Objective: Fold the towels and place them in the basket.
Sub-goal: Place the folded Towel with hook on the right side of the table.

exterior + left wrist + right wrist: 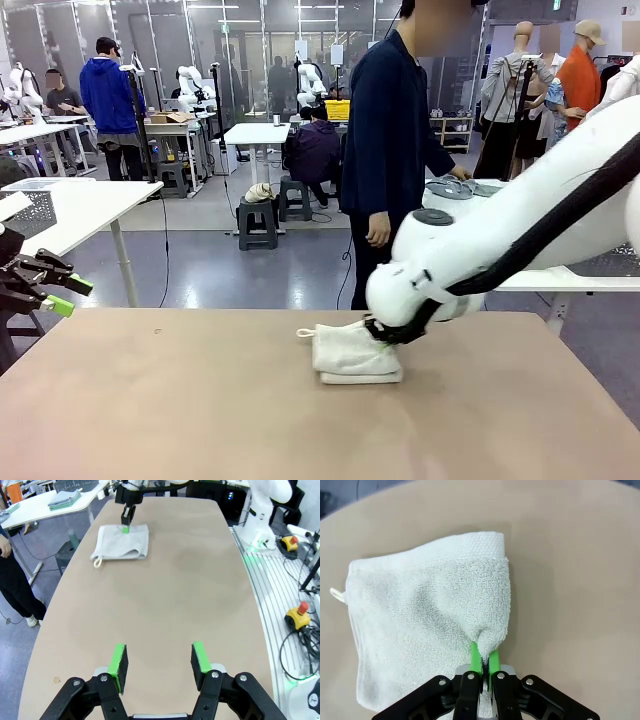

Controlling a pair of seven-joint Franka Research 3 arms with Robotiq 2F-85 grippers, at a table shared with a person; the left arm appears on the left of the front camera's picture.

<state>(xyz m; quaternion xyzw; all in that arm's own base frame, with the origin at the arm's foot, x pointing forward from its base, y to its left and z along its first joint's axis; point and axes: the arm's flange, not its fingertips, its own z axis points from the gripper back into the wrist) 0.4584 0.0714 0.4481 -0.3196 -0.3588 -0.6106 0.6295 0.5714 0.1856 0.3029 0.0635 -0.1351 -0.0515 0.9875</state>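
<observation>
tan table, busy lab behind. my right gripper is pinched on the cream towel mid-table; my left gripper hangs with fingers apart. i'd lift slowly, keeping the fold stacked.

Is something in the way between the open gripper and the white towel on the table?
No, nothing visible does. Only bare tan tabletop lies between the left gripper and the folded cream-white terry towel. The right gripper pinches the towel at its far edge, not in between.
</observation>
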